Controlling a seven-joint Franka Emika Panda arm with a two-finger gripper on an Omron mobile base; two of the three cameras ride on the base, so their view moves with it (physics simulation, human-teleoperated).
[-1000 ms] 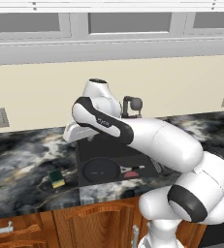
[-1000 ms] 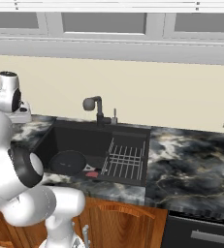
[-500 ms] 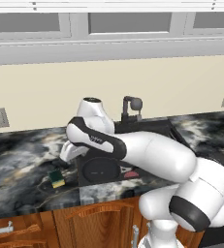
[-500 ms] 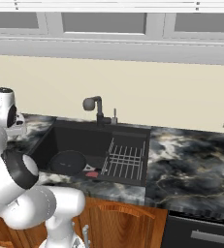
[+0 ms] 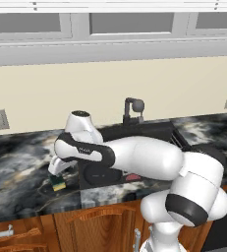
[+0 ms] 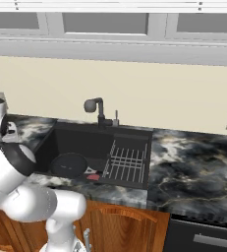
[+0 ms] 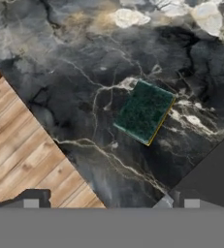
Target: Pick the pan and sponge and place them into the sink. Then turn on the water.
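Note:
The sponge [image 7: 144, 111] lies flat on the marble counter with its dark green top up and a thin yellow edge showing. It sits left of the sink [image 5: 149, 134], near the counter's front edge. My gripper [image 7: 108, 203] hangs just above the sponge [image 5: 59, 184], open, with its fingertips [image 7: 31, 202] wide apart and nothing between them. The black pan [image 6: 68, 165] rests on the floor of the sink [image 6: 80, 140], at its left end. No water stream is in view below the black faucet [image 6: 96, 106].
A wire dish rack [image 6: 127, 165] fills the sink's right half, and a red drain piece [image 6: 92, 176] lies beside the pan. The counter's front edge [image 7: 60, 145] runs close to the sponge, with wooden cabinet fronts [image 5: 31, 229] below it.
The arm has swung left and down from over the sink, and the hand now hangs low over the sponge. The pan and sponge have stayed put.

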